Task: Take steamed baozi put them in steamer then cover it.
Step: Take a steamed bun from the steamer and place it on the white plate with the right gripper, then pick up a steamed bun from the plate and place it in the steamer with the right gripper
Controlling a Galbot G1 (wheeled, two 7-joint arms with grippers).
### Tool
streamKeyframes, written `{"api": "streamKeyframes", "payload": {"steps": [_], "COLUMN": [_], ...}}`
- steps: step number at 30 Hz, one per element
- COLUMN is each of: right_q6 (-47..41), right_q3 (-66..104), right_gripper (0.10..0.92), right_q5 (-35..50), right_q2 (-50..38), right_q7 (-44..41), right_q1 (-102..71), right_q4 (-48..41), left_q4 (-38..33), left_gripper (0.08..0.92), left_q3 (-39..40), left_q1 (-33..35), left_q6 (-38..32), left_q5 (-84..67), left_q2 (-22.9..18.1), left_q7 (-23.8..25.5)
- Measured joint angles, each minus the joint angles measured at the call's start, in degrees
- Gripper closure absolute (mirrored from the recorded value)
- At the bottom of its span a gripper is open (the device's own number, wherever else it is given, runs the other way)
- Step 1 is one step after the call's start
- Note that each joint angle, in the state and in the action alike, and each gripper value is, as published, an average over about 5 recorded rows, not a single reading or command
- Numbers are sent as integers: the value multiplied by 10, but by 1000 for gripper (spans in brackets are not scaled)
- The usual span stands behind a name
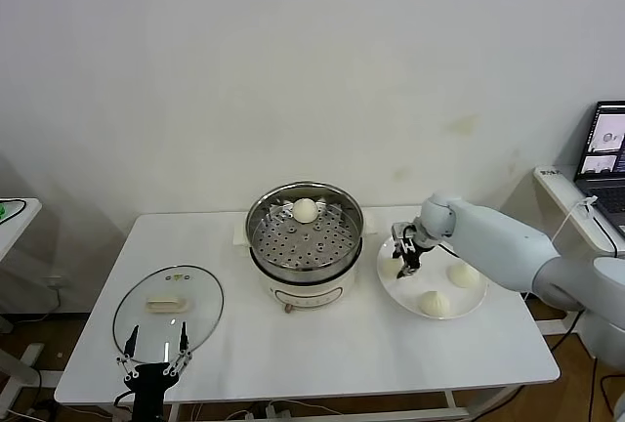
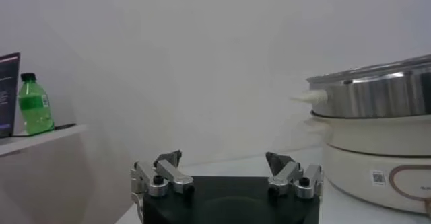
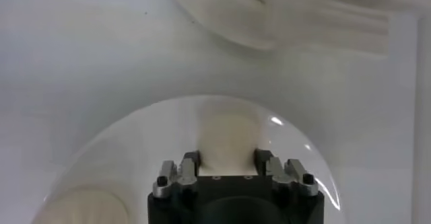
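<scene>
At centre right of the head view, the right gripper [image 1: 403,264] is down on the white plate [image 1: 467,304], its jaws closed on a steamed baozi [image 3: 229,134] that sits between the fingers in the right wrist view. A good lift goes straight up without squashing the soft bun, clears the steel rim of the steamer [image 1: 304,232] just left of the plate, and sets down beside the bun already inside [image 1: 305,210]. Two more buns [image 1: 433,302] lie on the plate close by, and could be nudged. At lower left the left gripper [image 1: 154,361] hovers with jaws wide at the near edge of the cover [image 1: 168,310]. A green bottle [image 2: 34,104] stands off on a side shelf.
</scene>
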Motion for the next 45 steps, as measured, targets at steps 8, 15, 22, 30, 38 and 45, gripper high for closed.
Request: {"api": "streamKeyframes", "payload": {"steps": [8, 15, 22, 30, 38, 45], "right_q6": [-9, -17, -29, -55, -84, -103], "right_q3": [-7, -28, -66, -121, -148, -157], "right_gripper": [592, 590, 584, 584, 584, 584], "right_q5": [11, 34, 76, 143, 205, 252], "right_q2": [-17, -44, -65, -65, -26, 45], "right_q7": [0, 0, 2, 16, 37, 55], "right_q1": [28, 85, 173, 269, 304, 306], "right_q4": [22, 55, 102, 168, 200, 190], "left_q4": [0, -1, 2, 3, 8, 15], "left_gripper": [177, 177, 177, 177, 177, 177], "left_q3": [1, 6, 14, 21, 17, 13], "left_q1": [-2, -7, -10, -13, -24, -33], "left_q6": [0, 3, 4, 5, 10, 14], "left_q5": [2, 5, 12, 17, 17, 11], "left_q2": [0, 0, -2, -4, -6, -5], "left_q7": [0, 1, 1, 1, 1, 2]}}
